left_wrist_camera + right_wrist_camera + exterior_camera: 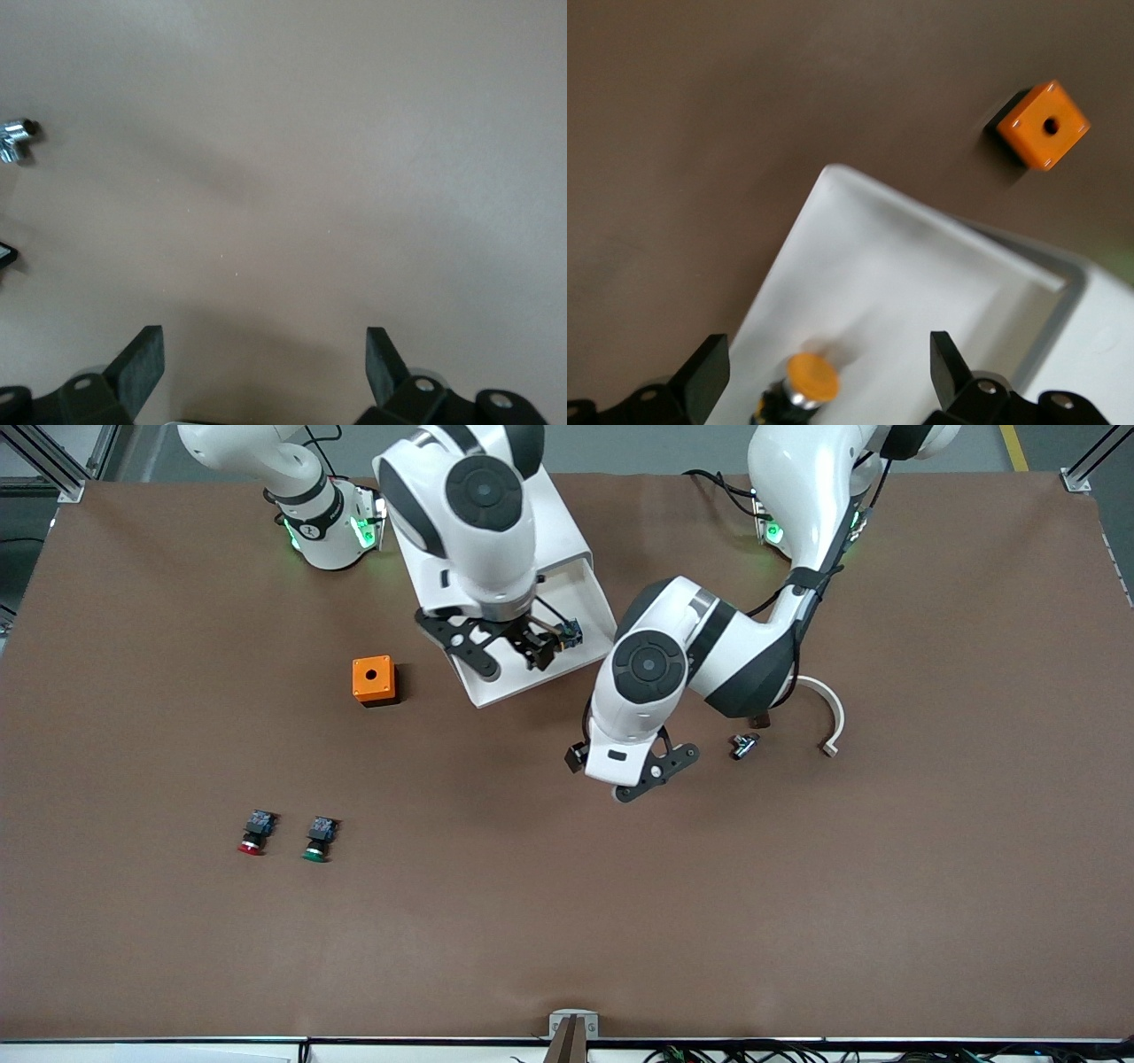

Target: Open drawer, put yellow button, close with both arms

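Right gripper (824,367): fingers spread wide, holding nothing, over the open drawer (904,283). Directly below it, between the fingers, you've got the yellow button (811,379) lying in the tray, cap showing. Item looks light, rigid, smooth plastic, prob. rolls on its cap; if you regrip, take the black body, not the cap. Left gripper (264,354): also wide, empty, over bare table (354,133) near the drawer's front, moving. Orange box (373,679) beside drawer, toward right arm's end.
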Robot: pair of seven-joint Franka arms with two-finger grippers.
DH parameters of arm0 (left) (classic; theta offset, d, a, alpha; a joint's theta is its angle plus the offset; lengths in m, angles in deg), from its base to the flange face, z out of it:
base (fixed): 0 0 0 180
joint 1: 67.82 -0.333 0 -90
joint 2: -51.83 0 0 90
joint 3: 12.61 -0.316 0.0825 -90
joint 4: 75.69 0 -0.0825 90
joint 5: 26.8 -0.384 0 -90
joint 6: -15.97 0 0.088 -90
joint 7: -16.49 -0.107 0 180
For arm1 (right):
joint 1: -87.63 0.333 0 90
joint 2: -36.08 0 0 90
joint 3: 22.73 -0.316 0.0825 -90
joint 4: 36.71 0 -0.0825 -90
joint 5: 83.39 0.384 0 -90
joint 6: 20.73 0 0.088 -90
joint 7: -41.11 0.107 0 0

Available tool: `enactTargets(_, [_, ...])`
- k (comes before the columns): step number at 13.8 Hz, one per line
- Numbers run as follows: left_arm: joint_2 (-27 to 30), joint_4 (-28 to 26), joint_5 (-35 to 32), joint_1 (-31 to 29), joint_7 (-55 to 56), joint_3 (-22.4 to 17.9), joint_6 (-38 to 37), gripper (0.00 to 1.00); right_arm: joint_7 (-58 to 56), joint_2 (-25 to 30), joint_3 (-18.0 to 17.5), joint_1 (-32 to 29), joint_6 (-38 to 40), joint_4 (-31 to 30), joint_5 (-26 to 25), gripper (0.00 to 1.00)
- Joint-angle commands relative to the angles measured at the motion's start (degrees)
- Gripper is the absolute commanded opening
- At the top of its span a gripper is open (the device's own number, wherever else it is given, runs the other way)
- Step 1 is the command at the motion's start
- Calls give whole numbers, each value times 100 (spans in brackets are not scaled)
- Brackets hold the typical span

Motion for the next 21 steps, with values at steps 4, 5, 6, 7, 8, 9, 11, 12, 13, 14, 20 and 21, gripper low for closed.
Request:
enactTargets(4, [105,-234,-89,368,-5,7,97,100,-2800,516,-74,-1456,1085,196,-44,100])
enactTargets(5, [105,-234,-80,421,4,7,97,100,-3232,586,-74,-1685,1209,196,-53,100])
enactTargets(6, [105,-234,-63,500,13,7,88,100,-3706,656,-74,-1975,1297,196,-62,100])
enactTargets(7, [105,-225,-36,527,13,16,80,100,-4198,701,-74,-2247,1411,196,-62,100])
enactTargets(8, [105,-225,-27,536,22,77,62,100,-4612,736,-74,-2485,1482,187,-71,100])
enactTargets(9, [105,-234,16,536,31,139,36,100,-5025,762,-74,-2731,1552,187,-106,100])
enactTargets(11, [105,-225,52,623,127,174,-52,100,-5825,815,-74,-3101,1640,187,-255,100])
enactTargets(12, [105,-225,60,685,145,183,-70,100,-6142,815,-74,-3259,1649,187,-299,100])
enactTargets(13, [105,-225,104,738,145,183,-113,100,-6467,833,-74,-3409,1650,187,-317,100])
enactTargets(14, [105,-225,235,773,154,183,-175,100,-6749,824,-74,-3584,1650,187,-361,100])
enactTargets(20, [96,-234,719,967,523,209,-307,100,-7788,850,-74,-4253,1780,169,-431,100])
enactTargets(21, [96,-234,815,1028,558,210,-307,100,-7798,850,-74,-4350,1851,169,-431,100])
